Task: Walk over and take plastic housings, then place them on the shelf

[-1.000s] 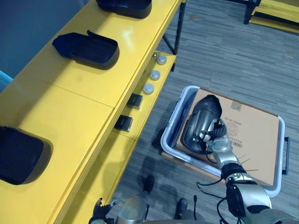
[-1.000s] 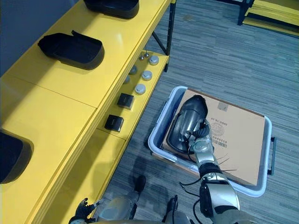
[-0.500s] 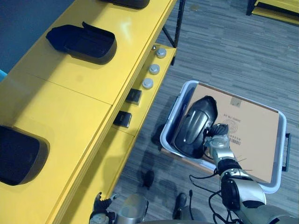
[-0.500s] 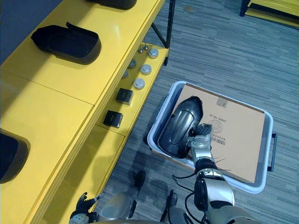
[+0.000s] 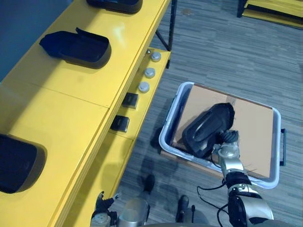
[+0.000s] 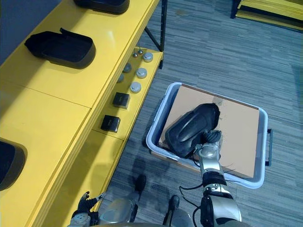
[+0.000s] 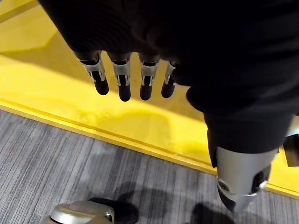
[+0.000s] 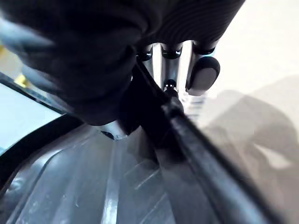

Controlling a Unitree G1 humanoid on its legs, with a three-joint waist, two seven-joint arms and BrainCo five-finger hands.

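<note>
At 4 o'clock on the floor, a housing [image 5: 208, 130] lies tilted on cardboard [image 5: 253, 127] in the bin [image 5: 170, 120]. The right hand [image 5: 226, 150] pinches its near rim, likely to lift it clear. The shelf [image 5: 71, 90], at 9 o'clock, bears other housings [image 5: 75, 47] spaced apart. The left hand [image 7: 123, 80] hangs beside it, fingers straight, slightly apart.

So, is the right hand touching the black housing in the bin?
Touching: the right wrist view shows the right hand pinching the housing by its rim.
</note>
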